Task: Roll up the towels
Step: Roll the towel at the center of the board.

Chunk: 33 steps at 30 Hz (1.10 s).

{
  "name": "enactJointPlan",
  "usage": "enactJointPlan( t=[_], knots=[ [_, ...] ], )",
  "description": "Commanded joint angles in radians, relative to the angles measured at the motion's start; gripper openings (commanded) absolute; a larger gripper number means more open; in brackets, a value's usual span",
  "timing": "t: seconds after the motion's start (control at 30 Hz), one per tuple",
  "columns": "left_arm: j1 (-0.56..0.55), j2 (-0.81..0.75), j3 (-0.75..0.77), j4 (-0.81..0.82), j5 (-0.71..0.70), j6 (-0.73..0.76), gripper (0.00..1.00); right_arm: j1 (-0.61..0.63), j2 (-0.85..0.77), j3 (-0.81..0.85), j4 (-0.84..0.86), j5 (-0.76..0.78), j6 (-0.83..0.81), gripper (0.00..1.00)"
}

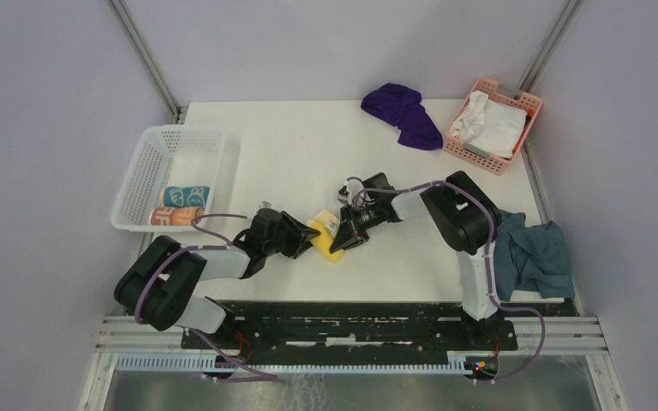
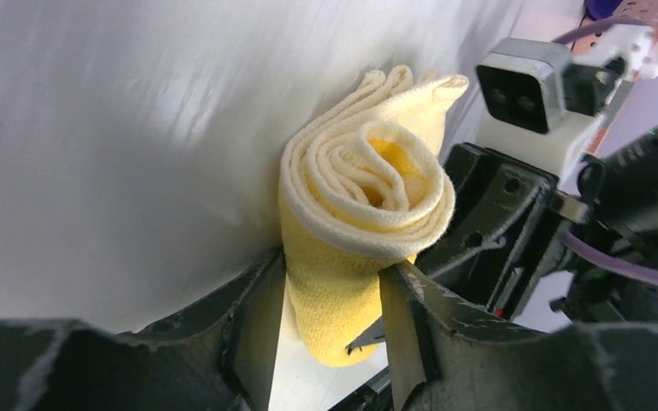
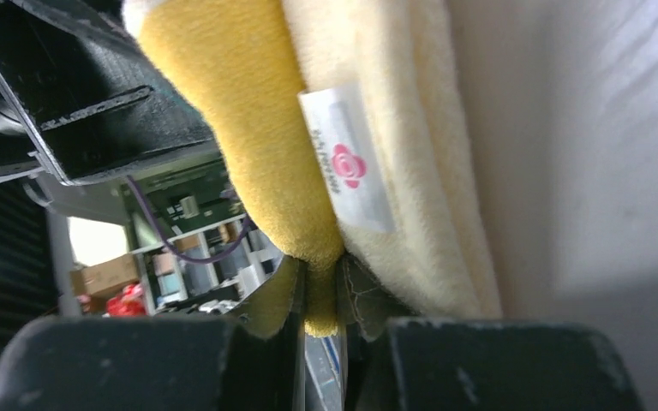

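Now in my hands: the yellow towel (image 1: 324,242), rolled up, at mid-surface between both arms.
Left hand (image 2: 334,265): about half open, fingers pressed against either side of the roll.
Right hand (image 3: 321,282): nearly closed, pinching a thin edge of the same towel beside its label (image 3: 347,163).
Handling: I judge it light, soft and springy. The coil would loosen if let go, so I'd hold across the roll's middle, not by a loose end.
Surface (image 1: 308,145): white, smooth and flat; cloth should slide on it easily.
Room: white basket (image 1: 150,141) at left holds a teal roll (image 1: 184,196) and an orange roll (image 1: 176,216). Purple towel (image 1: 403,116) lies unrolled far back. Pink basket (image 1: 514,92) and blue-grey cloth (image 1: 535,253) sit on the right.
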Motion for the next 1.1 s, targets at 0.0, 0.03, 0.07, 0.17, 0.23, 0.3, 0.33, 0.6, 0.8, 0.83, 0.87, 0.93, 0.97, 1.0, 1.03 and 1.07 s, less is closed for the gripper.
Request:
enactJointPlan(
  t=[0.0, 0.03, 0.07, 0.17, 0.23, 0.3, 0.33, 0.6, 0.8, 0.83, 0.87, 0.93, 0.97, 1.0, 1.03, 1.07],
  knots=[
    [0.004, 0.094, 0.023, -0.068, 0.012, 0.000, 0.50, 0.021, -0.109, -0.026, -0.199, 0.292, -0.210, 0.22],
    [0.004, 0.104, 0.024, -0.082, 0.008, -0.002, 0.50, 0.029, -0.148, -0.033, -0.216, 0.322, -0.231, 0.25],
    [0.004, 0.113, 0.026, -0.095, 0.003, -0.001, 0.50, 0.041, -0.184, -0.036, -0.233, 0.353, -0.255, 0.27],
    [0.005, 0.126, 0.033, -0.130, -0.014, 0.001, 0.50, 0.073, -0.296, -0.040, -0.316, 0.481, -0.330, 0.37],
    [0.005, 0.131, 0.037, -0.144, -0.024, 0.001, 0.50, 0.103, -0.385, -0.040, -0.377, 0.645, -0.392, 0.43],
    [0.004, 0.133, 0.043, -0.153, -0.028, 0.005, 0.50, 0.136, -0.459, -0.039, -0.406, 0.762, -0.433, 0.48],
    [0.005, 0.135, 0.047, -0.158, -0.028, 0.006, 0.50, 0.157, -0.491, -0.040, -0.413, 0.826, -0.453, 0.50],
    [0.004, 0.121, 0.054, -0.192, -0.039, 0.007, 0.51, 0.402, -0.590, -0.047, -0.313, 1.217, -0.601, 0.65],
    [0.005, 0.125, 0.052, -0.196, -0.035, -0.004, 0.52, 0.481, -0.515, -0.051, -0.224, 1.291, -0.679, 0.64],
    [0.004, 0.127, 0.051, -0.195, -0.034, -0.005, 0.52, 0.487, -0.499, -0.054, -0.210, 1.295, -0.690, 0.63],
    [0.005, 0.129, 0.052, -0.194, -0.031, -0.007, 0.52, 0.493, -0.481, -0.054, -0.198, 1.296, -0.702, 0.63],
    [0.005, 0.135, 0.050, -0.188, -0.027, -0.012, 0.52, 0.503, -0.441, -0.051, -0.189, 1.306, -0.722, 0.62],
    [0.005, 0.136, 0.047, -0.185, -0.024, -0.015, 0.52, 0.505, -0.421, -0.049, -0.184, 1.308, -0.729, 0.62],
    [0.004, 0.137, 0.044, -0.181, -0.022, -0.019, 0.52, 0.505, -0.401, -0.046, -0.185, 1.314, -0.732, 0.62],
    [0.005, 0.138, 0.040, -0.177, -0.019, -0.024, 0.52, 0.505, -0.384, -0.042, -0.189, 1.316, -0.734, 0.61],
    [0.004, 0.139, 0.038, -0.173, -0.018, -0.026, 0.52, 0.506, -0.370, -0.041, -0.191, 1.316, -0.737, 0.61]
  ],
)
